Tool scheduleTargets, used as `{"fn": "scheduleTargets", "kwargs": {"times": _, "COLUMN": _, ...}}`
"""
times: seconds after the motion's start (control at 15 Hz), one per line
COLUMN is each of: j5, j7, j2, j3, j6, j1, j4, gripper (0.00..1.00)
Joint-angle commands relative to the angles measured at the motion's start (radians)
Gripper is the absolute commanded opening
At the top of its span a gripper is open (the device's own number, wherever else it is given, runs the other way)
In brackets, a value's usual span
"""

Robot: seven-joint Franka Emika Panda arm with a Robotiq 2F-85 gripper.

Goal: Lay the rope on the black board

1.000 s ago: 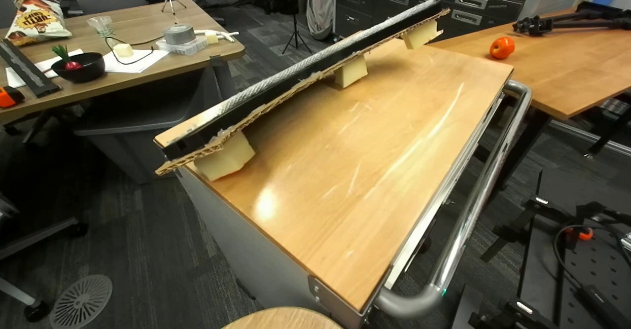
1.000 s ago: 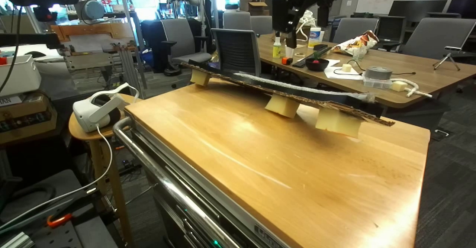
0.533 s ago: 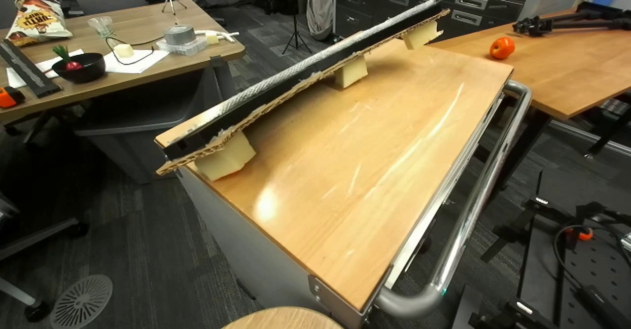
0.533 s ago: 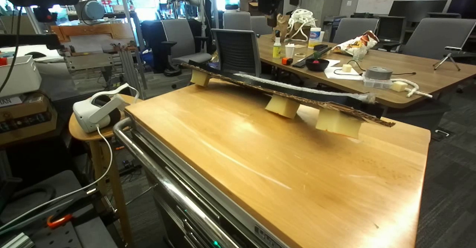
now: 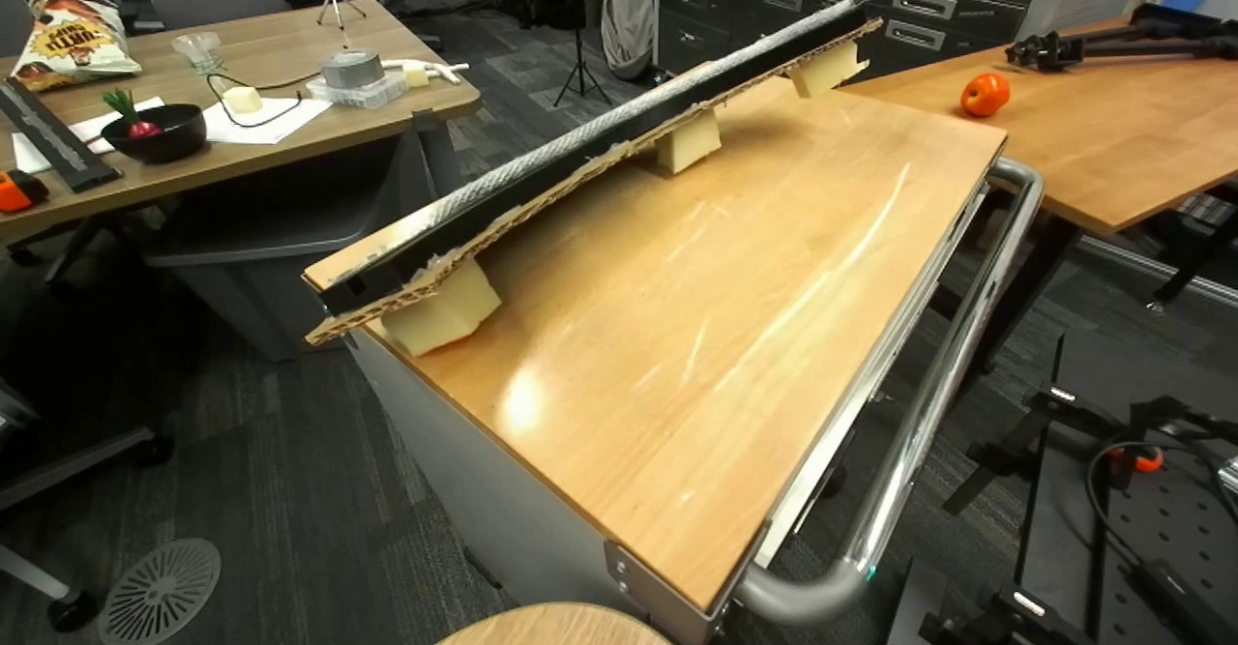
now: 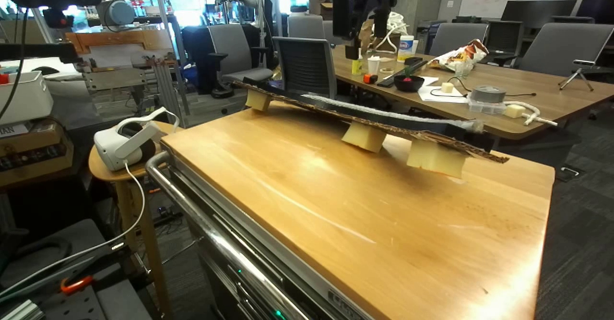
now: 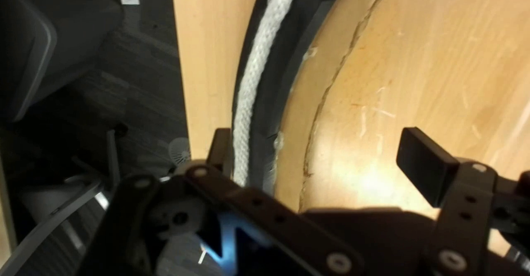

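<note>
Clearly the pale grey-white braided rope point(image 7: 254, 73) lies along the arc-shaped black board point(image 7: 274, 81), upper centre of the wrist view; likely light and limp, it would pinch best mid-length; the black two-fingered claw point(image 7: 319, 154) stands spread wide, empty

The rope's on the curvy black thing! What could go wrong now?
The open black two-fingered pincer hangs above; if lowered, it might bump the thick white braided rope. The rope lies near the outer edge of the long, curved black board, so a nudge might push it off. The board sits on brown corrugated cardboard propped on pale yellow foam-looking blocks, so a knock could make it wobble.
</note>
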Motion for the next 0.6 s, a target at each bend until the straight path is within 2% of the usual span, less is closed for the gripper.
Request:
{"fn": "scheduleTargets", "kwargs": {"times": 0.0, "j5": -0.073, "j7": 0.022, "j2": -0.002, "j3": 0.018, "j6": -0.099, "j1": 0.022, "j4": 0.026, "gripper": 1.0}}
{"fn": "scheduleTargets", "kwargs": {"times": 0.13, "j5": -0.047, "j7": -0.005, "j2": 0.013, "j3": 0.033, "j6": -0.131, "j1": 0.035, "j4": 0.047, "gripper": 0.87}}
{"fn": "scheduleTargets", "kwargs": {"times": 0.2, "j5": -0.038, "j7": -0.014, "j2": 0.026, "j3": 0.042, "j6": -0.148, "j1": 0.044, "j4": 0.061, "gripper": 0.71}}
{"fn": "scheduleTargets", "kwargs": {"times": 0.33, "j5": -0.007, "j7": -0.036, "j2": 0.054, "j3": 0.059, "j6": -0.174, "j1": 0.056, "j4": 0.09, "gripper": 0.63}}
{"fn": "scheduleTargets", "kwargs": {"times": 0.53, "j5": 0.01, "j7": -0.02, "j2": 0.106, "j3": 0.084, "j6": -0.185, "j1": 0.069, "j4": 0.14, "gripper": 0.38}}
